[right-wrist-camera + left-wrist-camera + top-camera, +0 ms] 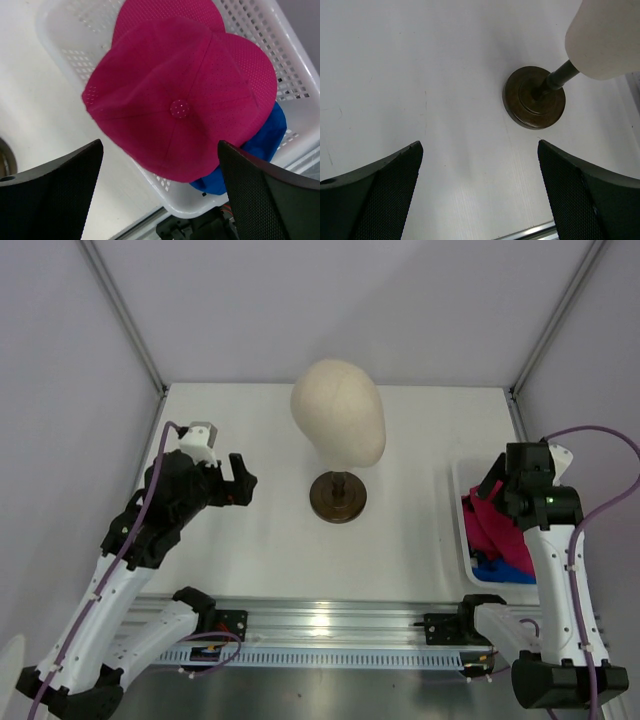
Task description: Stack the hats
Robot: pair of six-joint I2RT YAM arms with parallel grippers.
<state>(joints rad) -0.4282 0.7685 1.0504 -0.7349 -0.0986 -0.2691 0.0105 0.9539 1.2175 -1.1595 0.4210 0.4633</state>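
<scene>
Table (260, 440): flat white surface, faintly scuffed in the left wrist view.

Mannequin head (340, 410): cream, egg-shaped and matte. It sits on a thin dark post over a round dark-brown base (535, 97) near the table centre.

Basket (60, 45): white plastic with perforated lattice walls, standing at the right edge of the table. It holds the hats.

Pink hat (180, 100): magenta fabric in stitched panels with small eyelets and a button at the crown. It lies crown-up on top of the pile.

Blue hat (267, 135): royal blue fabric, mostly buried under the pink one, with only an edge showing at the basket's near side (whether this is one blue cap or more, I cannot tell).

Right gripper (159, 150): held directly above the basket with its jaws spread wide and grasping nothing. In the wrist view the pink crown falls between the two fingers (50, 200) and below them. I cannot tell whether there is contact. The pads are dark and mesh-textured.

Left gripper (480, 147): jaws likewise spread and empty, held over bare table left of the base and well apart from the hats.
</scene>
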